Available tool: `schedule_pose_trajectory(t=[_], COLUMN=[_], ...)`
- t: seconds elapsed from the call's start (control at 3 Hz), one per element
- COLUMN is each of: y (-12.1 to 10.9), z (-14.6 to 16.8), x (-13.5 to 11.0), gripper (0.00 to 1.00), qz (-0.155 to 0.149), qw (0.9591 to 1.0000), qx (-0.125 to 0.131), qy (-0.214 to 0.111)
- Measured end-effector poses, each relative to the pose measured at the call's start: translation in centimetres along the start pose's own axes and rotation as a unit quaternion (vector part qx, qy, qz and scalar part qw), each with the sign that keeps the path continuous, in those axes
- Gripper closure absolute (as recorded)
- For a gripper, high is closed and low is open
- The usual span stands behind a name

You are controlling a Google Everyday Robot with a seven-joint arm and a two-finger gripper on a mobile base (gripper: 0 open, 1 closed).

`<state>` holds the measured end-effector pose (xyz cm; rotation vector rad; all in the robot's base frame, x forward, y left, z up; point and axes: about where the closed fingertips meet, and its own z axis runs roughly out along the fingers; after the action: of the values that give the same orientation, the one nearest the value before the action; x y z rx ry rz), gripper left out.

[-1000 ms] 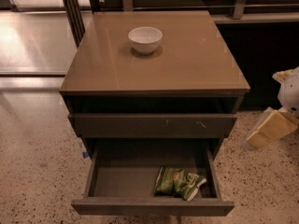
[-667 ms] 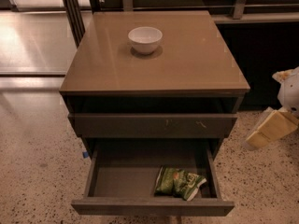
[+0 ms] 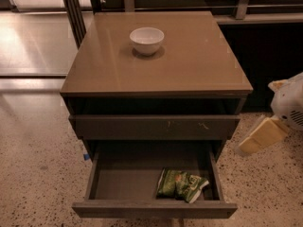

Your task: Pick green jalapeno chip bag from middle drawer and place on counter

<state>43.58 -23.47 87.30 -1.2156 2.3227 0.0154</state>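
The green jalapeno chip bag (image 3: 181, 184) lies flat in the front right part of the open middle drawer (image 3: 123, 181), which is pulled out toward the camera. The glossy tan counter (image 3: 189, 65) tops the dark cabinet above it. My gripper (image 3: 259, 137) hangs at the far right of the view, beside the cabinet's right side and over the floor. It is above and to the right of the bag, well apart from it, and holds nothing.
A white bowl (image 3: 147, 40) stands on the counter near its back middle. A shut drawer front with pale scratches (image 3: 154, 126) sits above the open drawer. Speckled floor (image 3: 33, 174) lies left and right of the cabinet. Dark shelving runs behind.
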Motion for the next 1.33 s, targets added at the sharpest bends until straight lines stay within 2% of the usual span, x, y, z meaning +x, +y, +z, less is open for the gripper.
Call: schedule_pose_trajectory(t=[0.33,0.67,1.33], y=[1.7,1.9,5.6], z=[9.8,9.9,19.1], x=[1.3,1.4,5.0], gripper=[0.0,0.0,0.0], qz=[0.036,0.037,0.086], qw=[0.9983,0.9981,0.9922], qx=[-0.042,-0.044,-0.085], qy=[-0.02,-0.022,-0.029])
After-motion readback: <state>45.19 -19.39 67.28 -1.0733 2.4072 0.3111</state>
